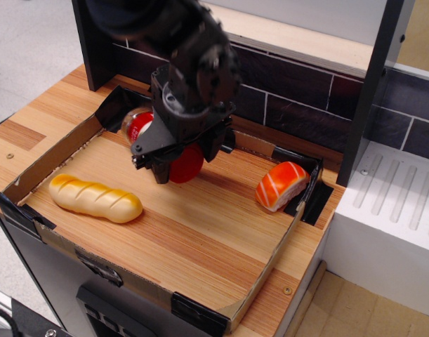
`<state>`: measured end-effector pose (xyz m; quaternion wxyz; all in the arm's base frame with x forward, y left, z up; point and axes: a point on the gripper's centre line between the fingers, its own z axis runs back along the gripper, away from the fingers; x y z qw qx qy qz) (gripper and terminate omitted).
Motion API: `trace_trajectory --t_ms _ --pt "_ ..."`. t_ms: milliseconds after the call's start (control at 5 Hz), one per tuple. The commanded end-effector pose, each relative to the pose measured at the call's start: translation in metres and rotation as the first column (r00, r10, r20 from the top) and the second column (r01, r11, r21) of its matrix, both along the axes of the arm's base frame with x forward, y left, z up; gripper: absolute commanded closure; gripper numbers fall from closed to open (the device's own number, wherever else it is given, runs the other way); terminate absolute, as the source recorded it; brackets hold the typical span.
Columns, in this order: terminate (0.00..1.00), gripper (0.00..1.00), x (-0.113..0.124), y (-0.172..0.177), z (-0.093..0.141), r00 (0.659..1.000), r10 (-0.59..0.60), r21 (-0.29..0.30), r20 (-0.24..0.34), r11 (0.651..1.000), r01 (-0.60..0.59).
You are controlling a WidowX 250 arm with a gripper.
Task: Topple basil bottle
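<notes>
1. The basil bottle [161, 144] is seen lying on its side on the wooden tray floor [200, 217], near the back-left corner, with the gripper [160, 166] directly over and in front of it.
2. Long axis: roughly horizontal, running from back-left to front-right. The red cap [187, 163] faces front-right toward the camera; the jar base points toward the back-left tray wall [53, 156].
3. Gripper state: cannot be told. The fingers are dark and blurred against the bottle, and it is not clear whether anything is clamped or merely touched.
4. Task is judged essentially done, since the bottle is no longer upright.
5. Risk: the bottle is a cylinder on its side, so it could be rolled by any sideways drag as the gripper is withdrawn.
6. Risk: if the bottle is caught by a finger, it could be lifted or stood back up during retreat.
7. Risk: a roll toward the front-left could bring it against the bread roll [95, 197]; the sushi piece [281, 186] is well apart and less likely to be hit.
</notes>
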<state>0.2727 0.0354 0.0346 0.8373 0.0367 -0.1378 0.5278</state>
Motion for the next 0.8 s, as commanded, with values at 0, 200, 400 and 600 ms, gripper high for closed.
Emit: trace_trajectory --t_ms 0,200,400,600 --pt "0.00 1.00 0.015 0.006 0.019 0.999 -0.002 -0.237 -0.042 0.972 -0.008" --pt "0.00 0.00 0.017 0.012 0.025 0.999 0.033 -0.237 -0.038 0.971 -0.041" --pt "0.00 0.00 0.019 0.013 0.027 0.999 0.045 -0.229 -0.029 0.972 -0.051" --pt "0.00 0.00 0.020 0.013 0.033 0.999 0.040 -0.203 0.016 0.979 -0.036"
